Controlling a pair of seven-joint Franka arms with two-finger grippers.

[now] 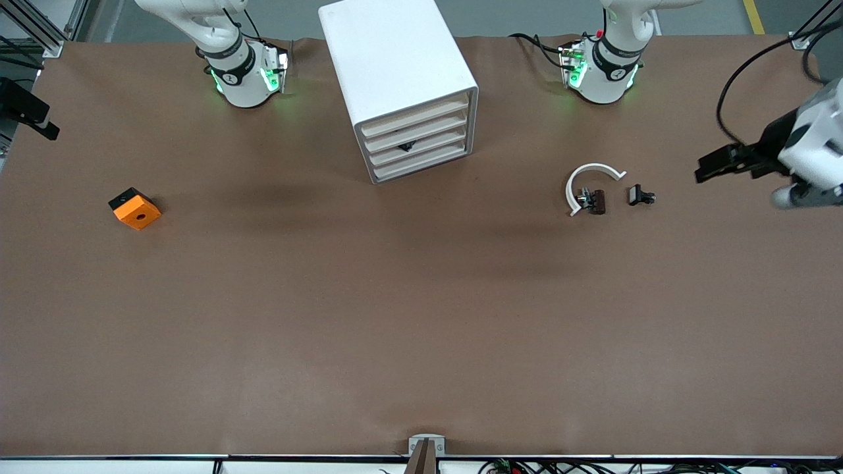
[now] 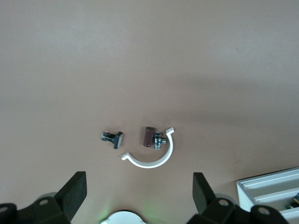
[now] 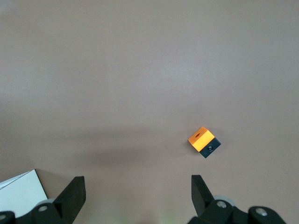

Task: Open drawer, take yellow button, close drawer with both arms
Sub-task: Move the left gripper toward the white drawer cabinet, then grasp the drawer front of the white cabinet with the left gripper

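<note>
The right arm is parked wide, the left is moving, and nothing is in hand. L gripper (image 1: 708, 170) hangs over the left arm's end of the table with its fingers spread wide and empty, clear in its own wrist cam (image 2: 139, 182). R gripper (image 1: 39, 122) is at the right arm's end, also spread and empty (image 3: 138, 183).

No button in any view. My guess is it's inside the cabinet (image 1: 402, 85), since all four drawers (image 1: 416, 141) look shut. There's a small dark mark (image 1: 405, 146) on the third drawer from the top. Could be a pull or a label, can't tell.

What the next move turns on, imo, is the cabinet's angle. Its drawer fronts face the front cam but are turned a bit toward the left arm's end, so the slide axis runs out that way too. L gripper looks closer to those fronts and better lined up for the pull. R would then brace the box or do the pick.

- **L wrist cam:** shows a corner of the cabinet (image 2: 268, 189), plus the white ring (image 2: 152, 156), the brown bit (image 2: 148, 136) touching it and the black clip (image 2: 113, 137) just beside. The front cam gives far less detail on these.
- **R wrist cam:** shows the orange cube (image 3: 202, 141) and a sliver of cabinet, no drawer fronts.
- **Front cam:** the only view with all four fronts.
</note>
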